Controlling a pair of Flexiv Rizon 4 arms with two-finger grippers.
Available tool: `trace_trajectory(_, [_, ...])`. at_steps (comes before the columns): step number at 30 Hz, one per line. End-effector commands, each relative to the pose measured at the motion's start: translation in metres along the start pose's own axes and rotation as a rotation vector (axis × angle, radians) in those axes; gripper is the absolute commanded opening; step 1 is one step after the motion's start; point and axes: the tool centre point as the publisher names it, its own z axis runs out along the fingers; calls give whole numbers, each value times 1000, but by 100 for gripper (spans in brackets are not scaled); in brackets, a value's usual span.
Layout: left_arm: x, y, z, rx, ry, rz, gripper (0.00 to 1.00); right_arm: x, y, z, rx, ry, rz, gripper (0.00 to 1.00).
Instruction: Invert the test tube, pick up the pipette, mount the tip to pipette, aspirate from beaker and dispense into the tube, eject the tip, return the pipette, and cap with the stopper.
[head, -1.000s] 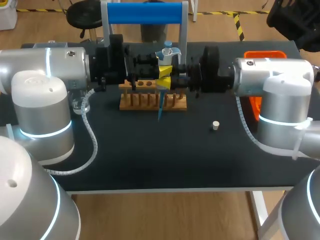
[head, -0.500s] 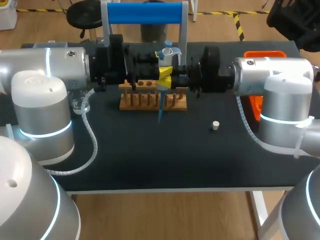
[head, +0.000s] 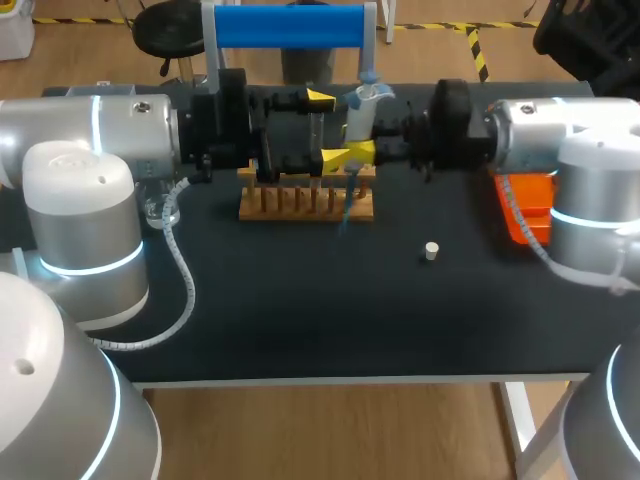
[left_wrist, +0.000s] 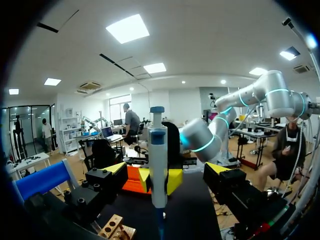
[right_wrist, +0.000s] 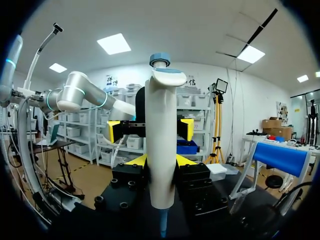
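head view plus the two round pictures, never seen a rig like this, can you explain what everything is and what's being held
Two robot arms work at a black table. The head view looks down from above and behind: the left arm comes in at the view's left, the right arm at its right. Each round picture comes from a camera on one arm's wrist, looking out along its two yellow-tipped fingers. The right tool is shut on a white pipette with a blue tip, held upright in the air above a wooden rack. The left tool faces it with fingers wide apart, holding nothing that I can see. Also on the table are a small white stopper and an orange tray.
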Motion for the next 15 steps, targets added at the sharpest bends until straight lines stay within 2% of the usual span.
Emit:
trace_trajectory(1, [1,1,2,6,-6,2,100,-10,4,-30,-4,44,-3,0])
trace_trajectory(9, [1,1,2,6,-6,2,100,-38,11,-79,8,38,-43,0])
trace_trajectory(15, [1,1,2,6,-6,2,100,-61,16,-114,31,-15,-62,0])
